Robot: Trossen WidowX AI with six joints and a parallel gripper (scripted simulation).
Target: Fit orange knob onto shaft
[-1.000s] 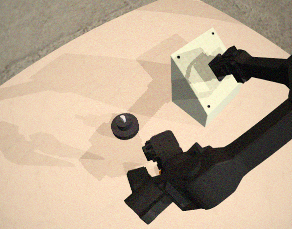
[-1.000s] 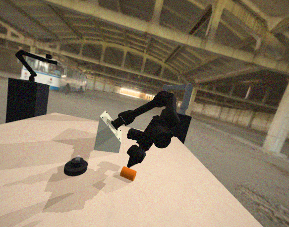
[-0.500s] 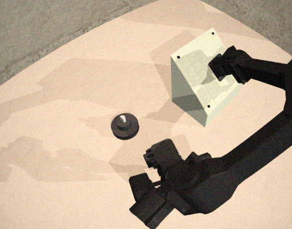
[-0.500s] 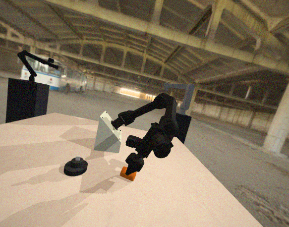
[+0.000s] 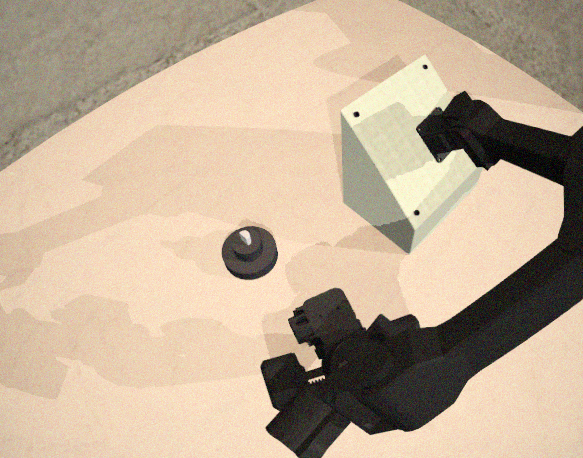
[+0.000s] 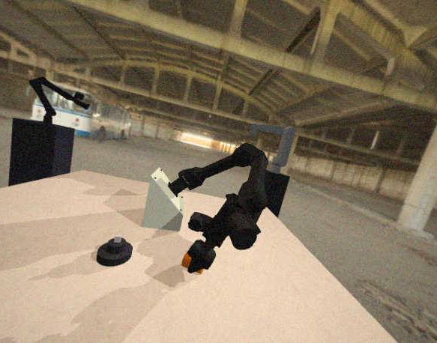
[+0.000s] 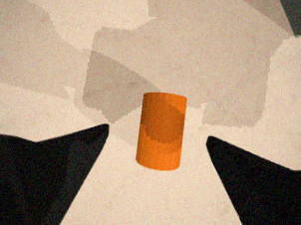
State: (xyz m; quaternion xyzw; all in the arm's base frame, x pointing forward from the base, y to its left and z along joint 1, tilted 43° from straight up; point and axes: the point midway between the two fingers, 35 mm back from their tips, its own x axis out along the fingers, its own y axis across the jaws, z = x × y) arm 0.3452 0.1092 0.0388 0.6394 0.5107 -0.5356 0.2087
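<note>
Orange knob (image 7: 161, 130) lies on its side on the counter (image 6: 64, 210), right between the two dark fingers of your hand (image 7: 154, 172) and touching neither — the wrist view shows bare counter on both sides of it. Your hand is spread wide and grips nothing. In the exterior view it hangs low over the knob, and only slivers of orange peek out from under it.

So you are early in the job. As far as you can see, nothing is done beyond lining up for the pick. The hole cannot be seen from here, so you cannot yet tell where its flat side points.

Off to one side of your hand, well apart, the round pedestal (image 5: 249, 252) stands with the silver D-shaped shaft (image 5: 245, 237) bare on top. What is left — close on the knob, lift it, stand it upright with the hole down, match the flats, press it fully home, release.
</note>
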